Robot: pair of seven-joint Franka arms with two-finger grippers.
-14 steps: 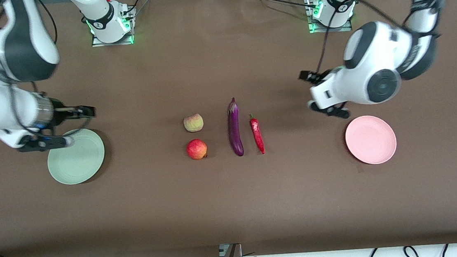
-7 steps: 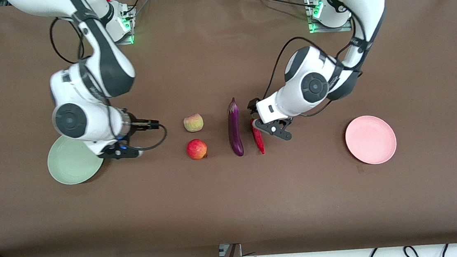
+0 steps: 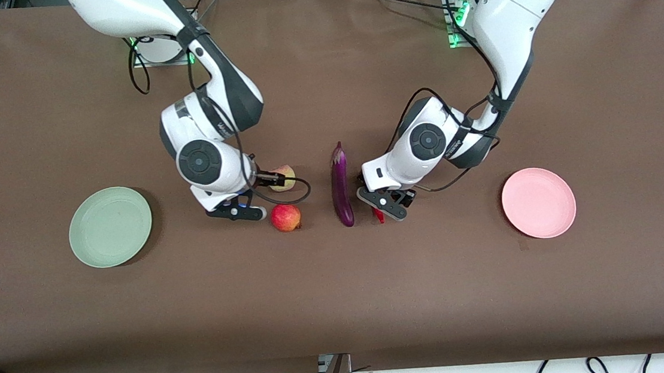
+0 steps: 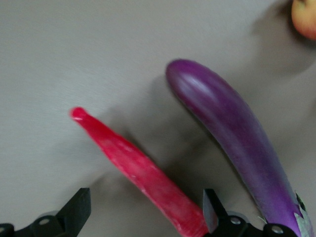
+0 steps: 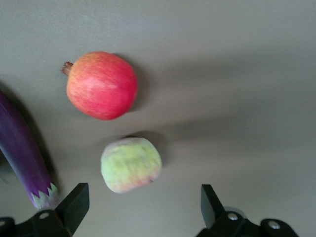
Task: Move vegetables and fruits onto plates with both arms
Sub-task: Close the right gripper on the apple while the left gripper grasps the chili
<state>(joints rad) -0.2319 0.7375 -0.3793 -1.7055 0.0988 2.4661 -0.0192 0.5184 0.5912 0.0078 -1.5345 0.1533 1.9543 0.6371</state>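
Chili pepper (image 4: 143,175), mostly hidden under the left arm from the front, shows all but its stem end between the left gripper's (image 4: 143,217) wide, empty fingers beside one eggplant (image 3: 341,187), while the right gripper (image 5: 140,210), equally wide and empty, hangs over one peach (image 5: 131,164) near one red fruit (image 3: 286,217), with two plates (image 3: 110,227) (image 3: 538,202) bare.

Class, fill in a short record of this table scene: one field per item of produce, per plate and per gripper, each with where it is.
eggplant: on table, mid-table
chili: beside eggplant, under left gripper
red fruit: on table, nearer the camera than peach
peach: on table, under right gripper
green plate: right arm's end, nothing on it
pink plate: left arm's end, nothing on it
left gripper: open, over chili
right gripper: open, over peach
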